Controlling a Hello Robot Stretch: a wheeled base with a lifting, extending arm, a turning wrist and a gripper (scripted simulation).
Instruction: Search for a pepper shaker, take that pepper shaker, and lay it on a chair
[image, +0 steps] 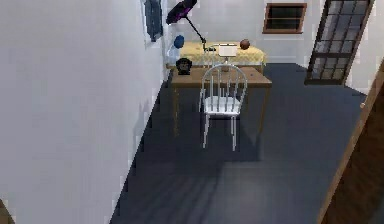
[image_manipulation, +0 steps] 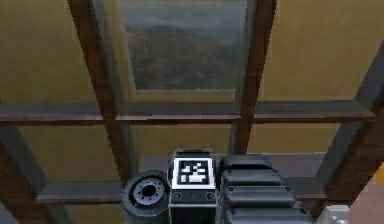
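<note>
In the forward view, a white wall runs down the left of the table (image: 258, 77). Up and left of the table a blue garment (image: 152, 18) hangs on that wall. Near the table's far left corner stand a dark lamp (image: 181, 12) and a blue ball (image: 179, 42). A black round thing (image: 183, 66) sits on the table's left end. A white chair (image: 222, 95) stands at the table's near side, its back at the table's edge. On the table just above the chair's back is a small white thing (image: 225, 68). It may be the pepper shaker, but it is too small to say. Behind the table lies a yellow bed (image: 258, 52) with a brown ball (image: 245, 45) on it. Up and right of the table is a window (image: 285, 17), and farther right a paned door (image: 335, 40).

In the arm side view, a wood-framed glass pane (image_manipulation: 180, 45) stands close ahead. Along the bottom edge are a dark round body (image_manipulation: 146, 195), a white marked square (image_manipulation: 192, 172) and a dark ribbed block (image_manipulation: 250, 185). The fingers cannot be made out. I cannot tell whether they are spread or pressed together, whether they hold anything, or where the small white thing lies relative to them.
</note>
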